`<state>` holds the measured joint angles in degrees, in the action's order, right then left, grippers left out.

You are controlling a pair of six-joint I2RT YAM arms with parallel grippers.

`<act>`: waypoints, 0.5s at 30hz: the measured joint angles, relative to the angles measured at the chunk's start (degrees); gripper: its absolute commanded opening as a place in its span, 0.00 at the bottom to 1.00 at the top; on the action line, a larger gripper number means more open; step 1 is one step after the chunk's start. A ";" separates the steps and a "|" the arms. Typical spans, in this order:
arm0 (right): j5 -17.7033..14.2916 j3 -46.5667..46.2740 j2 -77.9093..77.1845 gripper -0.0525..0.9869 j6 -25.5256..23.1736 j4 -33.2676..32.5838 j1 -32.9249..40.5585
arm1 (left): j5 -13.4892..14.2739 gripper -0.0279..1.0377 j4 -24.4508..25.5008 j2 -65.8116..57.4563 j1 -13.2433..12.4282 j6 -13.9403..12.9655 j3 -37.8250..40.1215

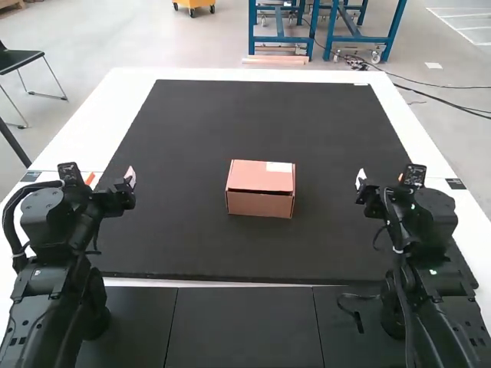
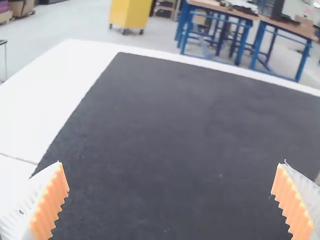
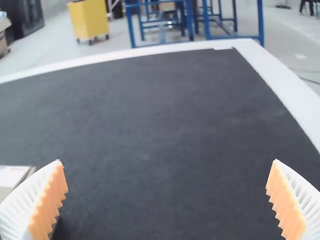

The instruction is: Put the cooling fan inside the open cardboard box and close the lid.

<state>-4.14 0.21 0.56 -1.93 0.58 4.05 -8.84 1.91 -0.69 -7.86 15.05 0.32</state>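
A brown cardboard box [image 1: 261, 188] sits in the middle of the black mat [image 1: 192, 138] with its lid flat and shut; a white label lies on its top. My left gripper [image 1: 128, 181] hovers at the mat's left edge, well left of the box, open with nothing between its orange pads [image 2: 50, 205]. My right gripper [image 1: 360, 185] hovers at the mat's right edge, well right of the box, also open and holding nothing. In the left wrist view the left gripper [image 2: 170, 170] looks over bare mat. In the right wrist view the right gripper [image 3: 166, 165] does too, with a corner of the box [image 3: 12, 177] beside one finger.
The mat covers most of a white table [image 1: 84, 123]. Both arm bases stand at the near edge, on either side of a dark panel [image 1: 245, 326].
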 measured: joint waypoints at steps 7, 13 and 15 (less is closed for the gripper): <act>0.00 0.00 0.00 0.92 0.00 0.00 0.00 | 0.55 0.93 -0.74 0.00 5.99 -6.86 0.00; 0.00 0.00 0.00 0.92 -0.02 0.00 0.00 | 0.96 0.93 -0.24 0.00 6.38 -10.47 0.00; 0.00 0.00 0.00 0.92 0.00 0.00 0.00 | 1.07 0.93 -0.24 0.00 6.54 -10.97 0.00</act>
<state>-4.14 0.21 0.56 -1.93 0.58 4.05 -7.77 1.67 -0.69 -1.32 4.08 0.32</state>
